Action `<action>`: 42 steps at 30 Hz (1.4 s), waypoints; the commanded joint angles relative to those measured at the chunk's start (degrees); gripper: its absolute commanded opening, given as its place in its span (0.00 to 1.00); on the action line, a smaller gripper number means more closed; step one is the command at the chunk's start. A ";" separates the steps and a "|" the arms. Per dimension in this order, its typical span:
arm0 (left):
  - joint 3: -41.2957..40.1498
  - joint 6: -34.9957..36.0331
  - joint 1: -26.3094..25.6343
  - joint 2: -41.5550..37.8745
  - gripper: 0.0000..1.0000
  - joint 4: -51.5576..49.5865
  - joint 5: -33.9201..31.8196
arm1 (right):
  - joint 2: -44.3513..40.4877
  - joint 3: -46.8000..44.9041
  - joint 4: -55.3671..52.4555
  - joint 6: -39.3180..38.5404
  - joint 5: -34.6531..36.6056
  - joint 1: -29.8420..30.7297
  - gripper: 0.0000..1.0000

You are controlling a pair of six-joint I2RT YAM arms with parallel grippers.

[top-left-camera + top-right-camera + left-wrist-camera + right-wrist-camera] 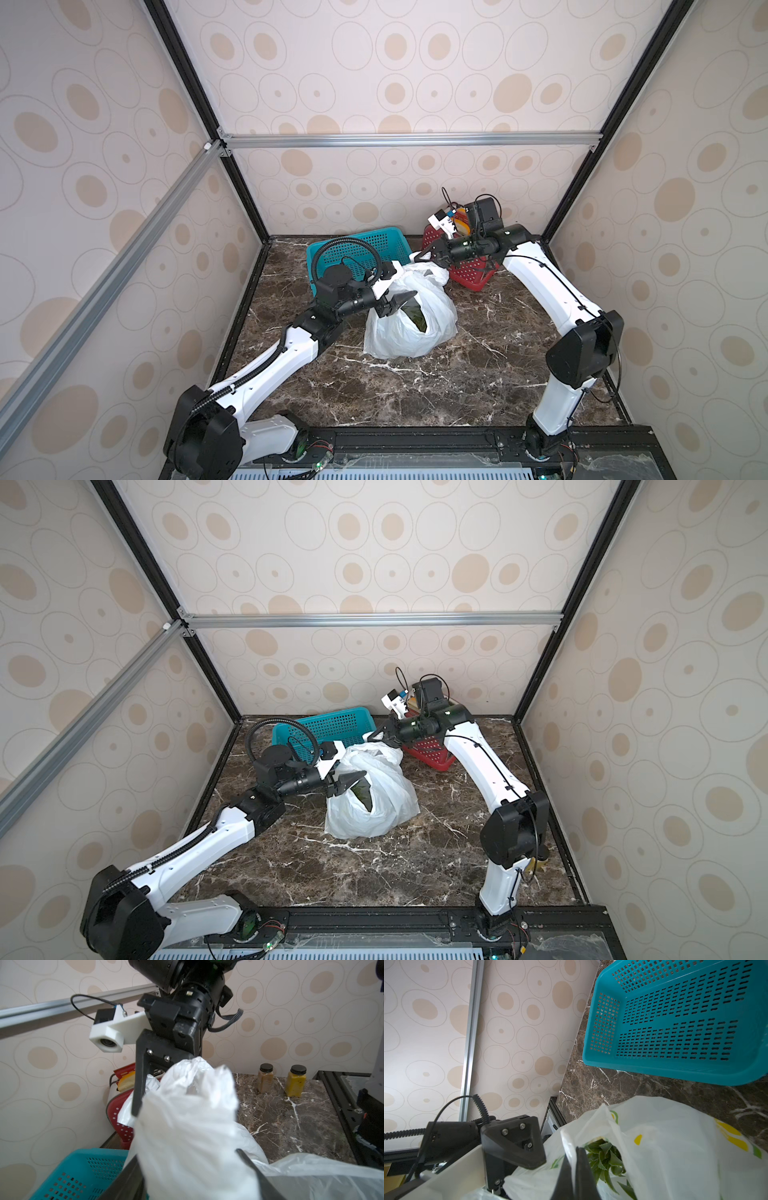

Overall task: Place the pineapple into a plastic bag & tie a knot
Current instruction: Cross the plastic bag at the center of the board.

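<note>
Desk (415,395): dark marble, and both arms reach in over its front part toward the middle
Plastic bag (399,340): sits in the middle of the desk with its mouth turned up and gaping, as no knot shows on its handles yet
Pineapple (606,1157): already inside the bag, only its green leaves show through the mouth, so I judge the placing step as done
Left end effector (402,300): at the near side of the bag mouth with jaws spread wide; in the left wrist view a bunch of white plastic lies between the fingers (262,1185) but is not pinched
Right end effector (419,257): at the far side of the mouth, jaws closed narrow on a fold of the bag's edge, probably to hold that side lifted and stretched for tying
Step in hand: gathering the two handles, in my judgement; the left side must close on its bunch first
Teal basket (374,245): behind the bag, empty, apart from the work
Red basket (471,276): farthest, under the right arm, with items I cannot name
</note>
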 commanded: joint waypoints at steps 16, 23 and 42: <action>9.70 0.42 -0.29 0.96 0.83 -3.11 10.93 | 0.07 -2.00 -0.82 -1.65 0.43 0.54 0.00; 14.01 0.32 -0.36 3.96 0.22 -7.48 13.73 | -0.21 -2.02 -1.45 -2.28 0.58 0.49 0.00; 0.99 -13.93 -0.28 -1.18 0.00 5.10 -11.44 | -9.83 -1.73 -3.61 -22.53 17.34 2.73 0.00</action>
